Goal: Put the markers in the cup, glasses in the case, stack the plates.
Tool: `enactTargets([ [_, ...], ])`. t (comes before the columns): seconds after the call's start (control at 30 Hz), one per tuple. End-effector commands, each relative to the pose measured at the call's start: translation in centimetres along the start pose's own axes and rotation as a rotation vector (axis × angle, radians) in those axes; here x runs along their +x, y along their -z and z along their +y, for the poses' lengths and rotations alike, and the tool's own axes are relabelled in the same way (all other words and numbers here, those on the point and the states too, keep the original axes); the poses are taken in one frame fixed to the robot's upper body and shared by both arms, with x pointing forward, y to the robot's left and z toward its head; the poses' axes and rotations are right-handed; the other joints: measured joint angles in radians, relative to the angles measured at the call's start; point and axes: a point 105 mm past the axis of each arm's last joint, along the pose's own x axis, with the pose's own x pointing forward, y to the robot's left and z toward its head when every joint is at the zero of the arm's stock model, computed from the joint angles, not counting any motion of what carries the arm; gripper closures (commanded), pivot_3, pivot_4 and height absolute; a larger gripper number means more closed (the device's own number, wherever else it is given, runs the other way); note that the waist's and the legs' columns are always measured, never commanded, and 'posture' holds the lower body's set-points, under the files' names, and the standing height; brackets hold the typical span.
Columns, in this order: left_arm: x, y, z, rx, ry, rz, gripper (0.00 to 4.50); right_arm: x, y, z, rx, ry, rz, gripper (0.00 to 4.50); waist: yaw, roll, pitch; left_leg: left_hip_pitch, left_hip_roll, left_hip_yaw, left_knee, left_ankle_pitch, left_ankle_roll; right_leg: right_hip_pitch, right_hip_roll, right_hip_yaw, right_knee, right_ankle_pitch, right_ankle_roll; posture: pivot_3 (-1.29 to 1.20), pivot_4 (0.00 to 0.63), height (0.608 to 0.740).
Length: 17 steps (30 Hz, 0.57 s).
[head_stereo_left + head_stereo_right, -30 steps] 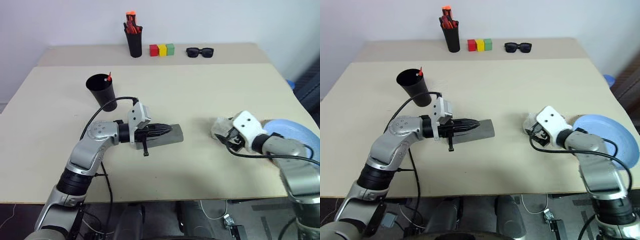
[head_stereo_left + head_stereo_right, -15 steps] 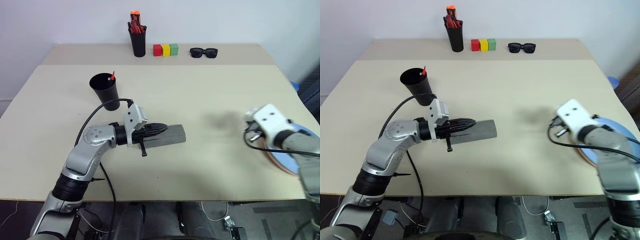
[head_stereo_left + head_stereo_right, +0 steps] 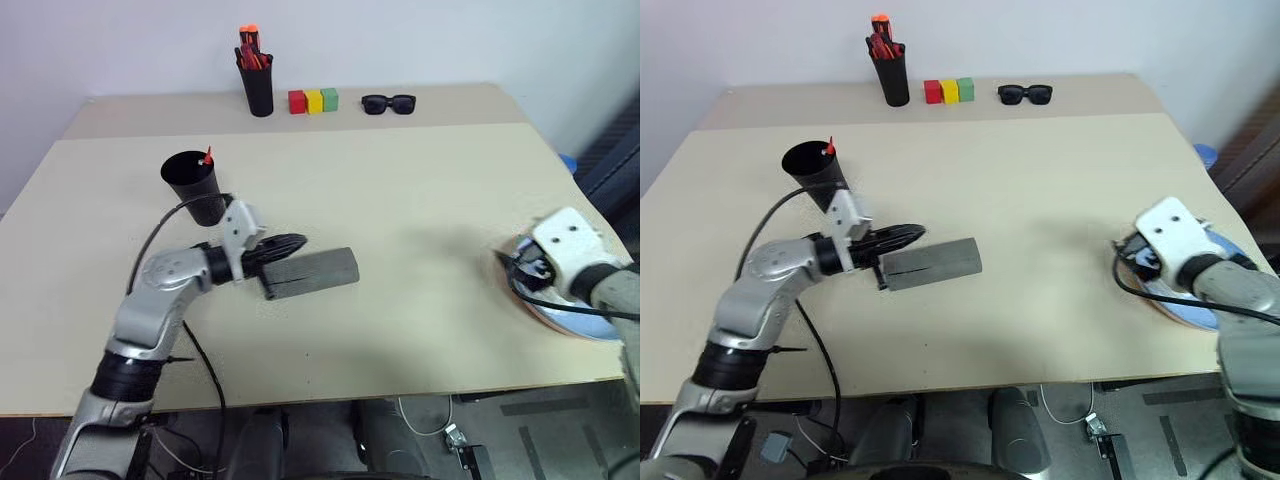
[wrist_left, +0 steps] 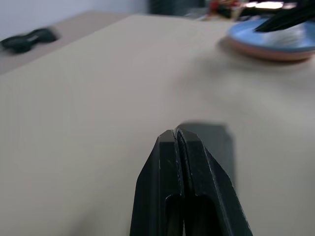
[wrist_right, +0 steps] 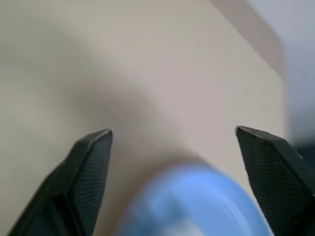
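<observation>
Nearest, at the table's (image 3: 420,330) right front edge, the blue plate (image 4: 268,37) lies stacked on the pink plate (image 4: 266,51), whose rim shows beneath it. The right gripper (image 5: 174,142) hangs just over them with its fingers spread wide and nothing between them. Left of centre lies the grey case (image 3: 312,272), closed, so I cannot tell what is inside. The left gripper (image 3: 290,243) sits at the case's back left end with its fingers pressed together, gripping nothing. Just behind it stands the black cup (image 3: 193,185), open, with a marker's red cap (image 3: 208,156) poking above its rim. A wide bare stretch of tabletop runs between case and plates. Far back along the rear edge stand a pen pot (image 3: 256,88) full of red-orange pens, three coloured blocks (image 3: 312,100) and black sunglasses (image 3: 387,103). No writing is readable
</observation>
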Motion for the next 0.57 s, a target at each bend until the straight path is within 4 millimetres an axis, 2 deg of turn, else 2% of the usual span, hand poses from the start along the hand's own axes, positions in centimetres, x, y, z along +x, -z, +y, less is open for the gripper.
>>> enactTargets([
  [0.03,-3.7,0.1,2.1,0.034,-0.194,0.017,4.5,0.9,-2.8,1.1,0.087,-0.102,-0.183,0.46,0.007,0.0,0.0,0.0,0.0,0.0,0.0,0.0,0.0,0.0,0.0,0.0,0.0,0.0,0.001,0.0,0.15,0.74],
  [0.17,-8.8,1.4,4.4,0.004,-0.468,0.07,4.5,2.4,-4.1,1.5,0.185,-0.195,-0.285,0.46,0.014,-0.001,0.001,-0.001,-0.001,0.0,-0.001,0.0,0.0,0.0,-0.001,0.0,-0.001,-0.001,0.0,0.0,0.15,0.74],
  [0.3,-11.4,2.0,4.1,0.023,-0.558,0.115,4.5,3.5,-4.4,2.6,0.248,-0.285,-0.319,0.46,0.022,-0.001,0.001,-0.001,-0.001,0.0,-0.001,0.0,0.0,0.0,-0.001,0.0,-0.002,-0.002,-0.002,0.0,0.15,0.74],
  [0.37,-12.0,2.2,3.9,0.023,-0.577,0.134,4.5,3.9,-4.2,3.2,0.24,-0.315,-0.312,0.46,0.023,-0.001,0.001,-0.001,-0.001,0.0,-0.001,0.0,0.0,0.0,-0.002,0.0,-0.002,-0.002,-0.002,0.0,0.15,0.74],
  [0.57,-11.8,2.0,3.2,0.016,-0.597,0.134,4.5,5.3,-4.2,4.1,0.223,-0.36,-0.313,0.46,0.019,-0.001,0.001,-0.001,-0.001,0.0,-0.001,0.0,0.0,0.0,-0.001,0.0,-0.002,-0.002,-0.003,0.0,0.15,0.74],
])
